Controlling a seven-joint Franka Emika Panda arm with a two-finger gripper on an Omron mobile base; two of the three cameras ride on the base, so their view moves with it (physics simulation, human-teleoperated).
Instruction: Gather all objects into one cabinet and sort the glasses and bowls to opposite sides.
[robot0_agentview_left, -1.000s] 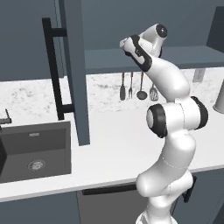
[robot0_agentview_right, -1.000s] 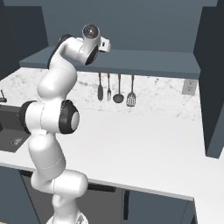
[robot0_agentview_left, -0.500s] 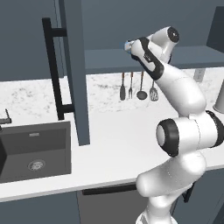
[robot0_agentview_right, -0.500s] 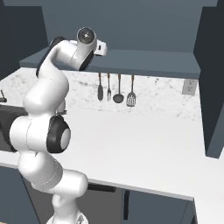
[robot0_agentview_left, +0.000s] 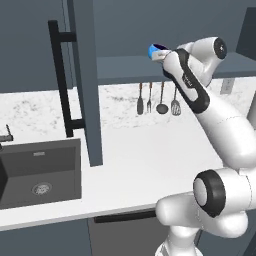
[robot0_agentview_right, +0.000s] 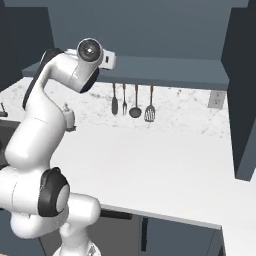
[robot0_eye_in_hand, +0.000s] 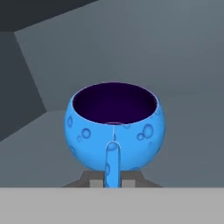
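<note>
Gripping a blue cup by its handle, the gripper holds it upright with jaws clamped narrow, its dark inside showing. From the left base camera the cup rides high at the arm's tip, level with the open cabinet's shelf, right of the swung-out door and its black bar handle. Utensils hang below, above the white counter.

White desk, dark sink set in it.
A small soap bottle stands on the desk near the speckled back wall.
</note>
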